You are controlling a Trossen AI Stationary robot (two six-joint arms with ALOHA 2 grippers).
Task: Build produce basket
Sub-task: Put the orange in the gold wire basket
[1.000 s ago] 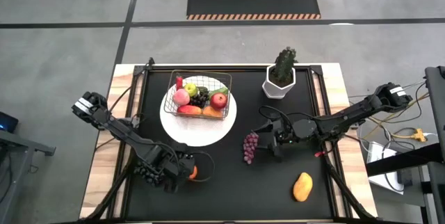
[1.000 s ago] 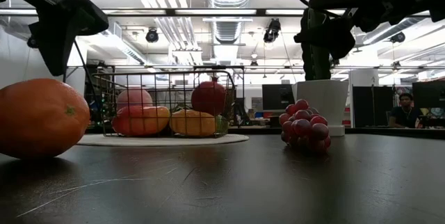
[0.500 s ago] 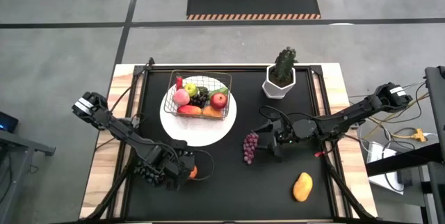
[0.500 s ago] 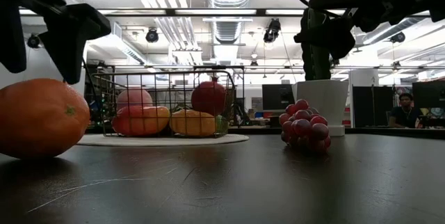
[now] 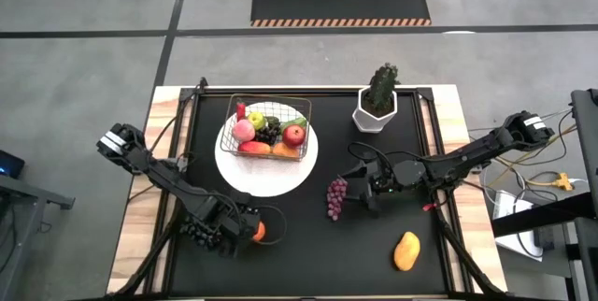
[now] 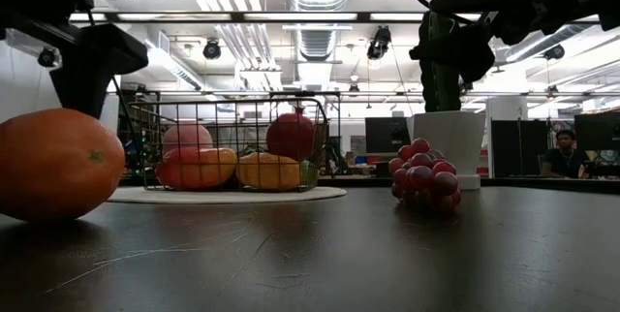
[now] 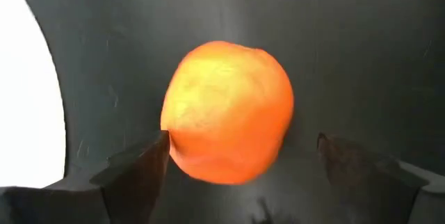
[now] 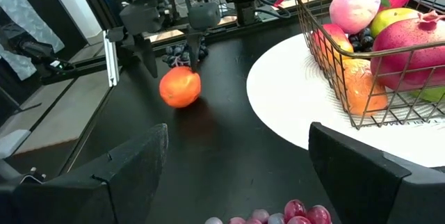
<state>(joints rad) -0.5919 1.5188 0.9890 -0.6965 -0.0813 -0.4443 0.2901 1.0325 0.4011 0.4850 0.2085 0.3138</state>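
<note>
An orange (image 7: 226, 120) rests on the black table mat near the front left, also seen in the high view (image 5: 260, 231) and the low view (image 6: 53, 165). My left gripper (image 7: 242, 140) is open and low, one finger on each side of the orange. The wire basket (image 5: 269, 128) stands on a white plate (image 5: 266, 175) and holds a peach, a red pomegranate, a pear, dark grapes and a chili. My right gripper (image 8: 236, 154) is open and hovers above a purple grape bunch (image 5: 334, 198) that lies on the mat. A yellow mango (image 5: 405, 251) lies near the front right. My left gripper has one fingertip (image 7: 156, 147) right beside the orange's side (image 7: 174, 140); whether it touches I cannot tell. The other finger (image 7: 334, 151) stands apart from the fruit. The fingers come slanting down from the table's left. The orange sits on the mat.
A white hexagonal pot with a green cactus-like plant (image 5: 376, 105) stands at the far right of the mat. Bare mat lies between the plate, the grapes and the mango. A person sits in the room beyond the table (image 6: 564, 152).
My left gripper has come down lower around the orange, still open. The orange, the grapes and my right arm have stayed where they were.
</note>
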